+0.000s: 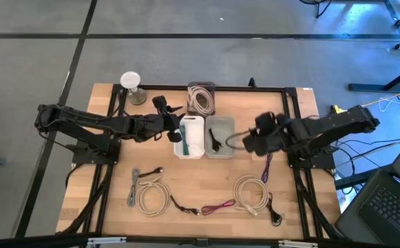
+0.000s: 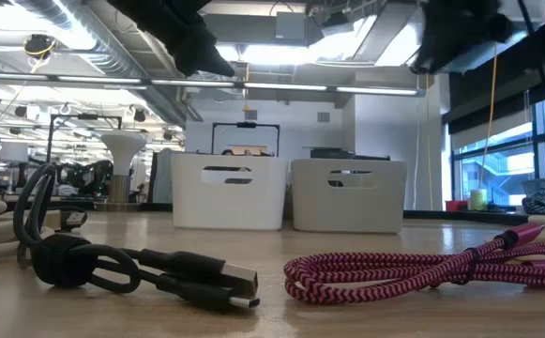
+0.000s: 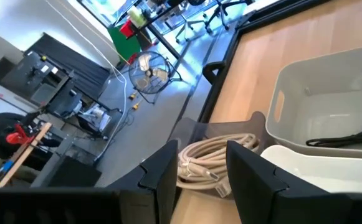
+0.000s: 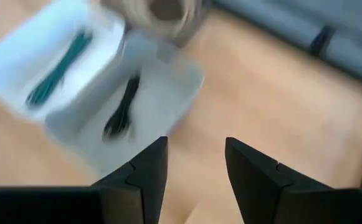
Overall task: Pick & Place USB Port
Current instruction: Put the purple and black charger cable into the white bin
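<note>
High view shows 2 white bins side by side in the middle of the wooden table (image 1: 213,176). The left bin (image 1: 190,136) holds a teal cable (image 1: 186,140), and the right bin (image 1: 220,137) holds a black USB cable (image 1: 215,141). Just behind them stands a smaller dark bin (image 1: 201,98) with a coiled beige cable (image 1: 200,100) inside.

The left gripper (image 1: 176,131) hangs over the left edge of the left bin. Its 2 fingers (image 3: 159,177) are spread apart and nothing is between them; the left wrist view looks past them to the beige coil and the rim of a white bin.

The right gripper (image 1: 249,141) is just beside the right bin, above the bare table at its right side. Its fingers (image 4: 146,171) are also spread, with nothing pinched; the right wrist view shows both white bins with the teal and the black cable lying in them.

More cables lie on the front part of the table: a grey cable (image 1: 133,186), a cream coil (image 1: 152,198), a magenta braided cable (image 1: 218,205), another cream coil (image 1: 253,192) and a purple cable (image 1: 266,167) near the right arm. Low view shows a black bundled USB cable (image 2: 131,268) and the magenta one close to the camera. A white hourglass-shaped object (image 1: 131,87) stands at the back left.
</note>
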{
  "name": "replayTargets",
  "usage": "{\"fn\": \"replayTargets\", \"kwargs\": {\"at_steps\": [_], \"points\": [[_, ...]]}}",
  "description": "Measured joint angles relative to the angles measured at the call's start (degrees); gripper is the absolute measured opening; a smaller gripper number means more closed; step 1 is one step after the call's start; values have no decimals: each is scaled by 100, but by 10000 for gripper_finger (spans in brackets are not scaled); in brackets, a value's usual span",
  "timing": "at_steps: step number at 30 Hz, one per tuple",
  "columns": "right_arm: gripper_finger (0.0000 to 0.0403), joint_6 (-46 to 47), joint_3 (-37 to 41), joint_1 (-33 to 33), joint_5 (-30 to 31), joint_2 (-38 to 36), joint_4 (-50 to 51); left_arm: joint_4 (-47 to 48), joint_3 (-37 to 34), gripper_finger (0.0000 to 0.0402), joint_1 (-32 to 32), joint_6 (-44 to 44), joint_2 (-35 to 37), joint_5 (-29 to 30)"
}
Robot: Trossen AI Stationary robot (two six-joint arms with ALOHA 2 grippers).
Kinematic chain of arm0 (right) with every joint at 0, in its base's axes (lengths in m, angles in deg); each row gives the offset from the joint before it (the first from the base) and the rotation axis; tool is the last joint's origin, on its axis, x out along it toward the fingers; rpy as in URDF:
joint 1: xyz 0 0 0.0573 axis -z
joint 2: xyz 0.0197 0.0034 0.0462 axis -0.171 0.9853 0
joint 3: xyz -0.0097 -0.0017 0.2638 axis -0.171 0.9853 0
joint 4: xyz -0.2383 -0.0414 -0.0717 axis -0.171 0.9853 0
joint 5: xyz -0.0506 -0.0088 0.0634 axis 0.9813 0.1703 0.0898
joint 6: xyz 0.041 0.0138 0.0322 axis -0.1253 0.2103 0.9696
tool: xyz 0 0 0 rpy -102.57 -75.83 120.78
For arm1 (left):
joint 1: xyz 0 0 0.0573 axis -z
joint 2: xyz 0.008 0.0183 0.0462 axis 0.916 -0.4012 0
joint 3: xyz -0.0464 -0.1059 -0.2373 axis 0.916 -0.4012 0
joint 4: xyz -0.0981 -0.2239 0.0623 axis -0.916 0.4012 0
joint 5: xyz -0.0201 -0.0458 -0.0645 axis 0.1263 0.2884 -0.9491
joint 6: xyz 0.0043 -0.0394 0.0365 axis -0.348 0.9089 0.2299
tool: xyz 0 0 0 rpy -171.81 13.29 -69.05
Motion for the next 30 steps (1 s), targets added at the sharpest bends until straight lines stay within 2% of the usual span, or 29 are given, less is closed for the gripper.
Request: {"fn": "replayTargets", "kwargs": {"at_steps": [5, 10, 14, 20, 30], "points": [[161, 1624, 513, -799, -899, 12, 100, 103, 0, 127, 0, 188, 0, 0], [162, 3655, 1231, -1645, -1808, 14, -10, 104, 0, 127, 0, 252, 0, -35], [162, 4678, 1674, -1846, -2346, 14, 272, 102, 0, 127, -2, 279, 0, -113], [162, 5019, 2247, -1838, -2648, 14, -248, 135, 0, 127, -2, 390, 0, -122], [162, 4936, 3178, -1689, -2640, 14, -1754, 130, 0, 127, -2, 465, 0, -129]]}}
